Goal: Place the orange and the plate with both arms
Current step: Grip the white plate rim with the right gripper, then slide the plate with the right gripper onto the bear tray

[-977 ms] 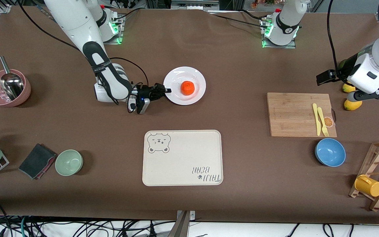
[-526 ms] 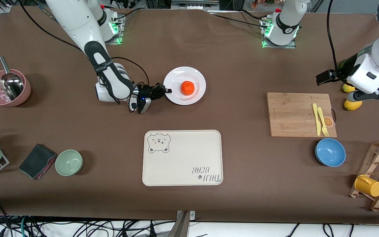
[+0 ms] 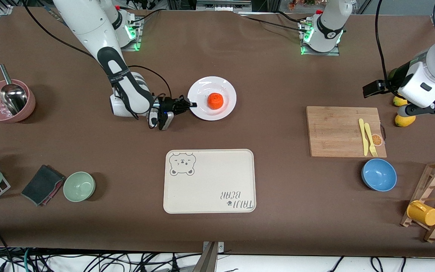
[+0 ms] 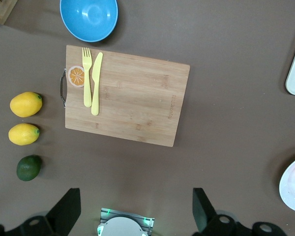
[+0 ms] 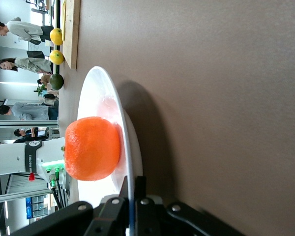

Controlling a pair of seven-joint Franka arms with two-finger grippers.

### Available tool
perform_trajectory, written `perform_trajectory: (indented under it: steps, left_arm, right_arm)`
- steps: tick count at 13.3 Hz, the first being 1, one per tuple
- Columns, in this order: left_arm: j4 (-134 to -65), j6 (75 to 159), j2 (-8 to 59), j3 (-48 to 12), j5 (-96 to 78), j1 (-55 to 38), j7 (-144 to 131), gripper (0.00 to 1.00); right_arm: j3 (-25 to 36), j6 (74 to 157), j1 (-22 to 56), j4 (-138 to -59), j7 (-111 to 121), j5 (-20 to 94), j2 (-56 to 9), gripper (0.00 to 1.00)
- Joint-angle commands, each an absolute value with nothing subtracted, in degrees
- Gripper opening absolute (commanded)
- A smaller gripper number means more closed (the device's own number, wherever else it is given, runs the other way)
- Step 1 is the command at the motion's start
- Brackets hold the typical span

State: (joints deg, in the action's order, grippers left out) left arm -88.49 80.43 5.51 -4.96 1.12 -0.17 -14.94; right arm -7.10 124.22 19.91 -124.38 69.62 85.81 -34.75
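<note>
The white plate (image 3: 212, 98) sits flat on the brown table (image 3: 278, 75), farther from the front camera than the cream bear-printed tray (image 3: 209, 181); the orange (image 3: 215, 101) rests on the plate, slightly off centre toward the left arm's end; the right gripper (image 3: 190, 104) lies low at the plate's edge on the side toward the right arm's end, its fingers clamped together on the rim; the right wrist view confirms this, showing the rim (image 5: 129, 162) running down between the closed fingers, with the orange (image 5: 92, 148) just beside the grip point and not touched by it; the left gripper (image 3: 427, 108) hangs in the air over the lemons (image 3: 404, 120) at the left arm's end of the table, holding nothing, fingers (image 4: 66, 211) spread wide apart, and that arm waits; the left wrist view looks down on a bamboo cutting board (image 4: 132, 101) carrying a yellow fork (image 4: 87, 78) and yellow knife (image 4: 95, 83) side by side, with two lemons and a lime (image 4: 29, 167) in a row beside the board, and a blue bowl (image 4: 89, 17) near the board's corner.
</note>
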Motion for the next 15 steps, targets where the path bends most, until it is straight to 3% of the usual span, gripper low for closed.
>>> perform_trajectory:
  steps: [1, 7, 11, 15]
  left_arm:
    - [-90.0, 80.24, 3.78, -5.1, -0.53, 0.53, -14.5, 1.0]
    - [-90.0, 80.07, 3.78, -5.1, -0.61, 0.97, -14.5, 1.0]
    - [-90.0, 79.89, 3.87, -5.1, -0.62, 0.97, -14.41, 1.0]
    - [-90.0, 79.8, 3.87, -5.1, -1.05, 1.05, -14.41, 1.0]
  right_arm:
    - [-7.03, 124.54, 20.57, -124.28, 70.84, 87.19, -34.37, 0.0]
    - [-6.68, 123.93, 19.95, -121.83, 67.96, 87.01, -33.84, 0.0]
    - [-6.07, 123.84, 19.34, -114.37, 58.39, 82.99, -33.75, 0.0]
    - [-5.63, 123.58, 16.97, -101.81, 41.61, 70.34, -35.41, 0.0]
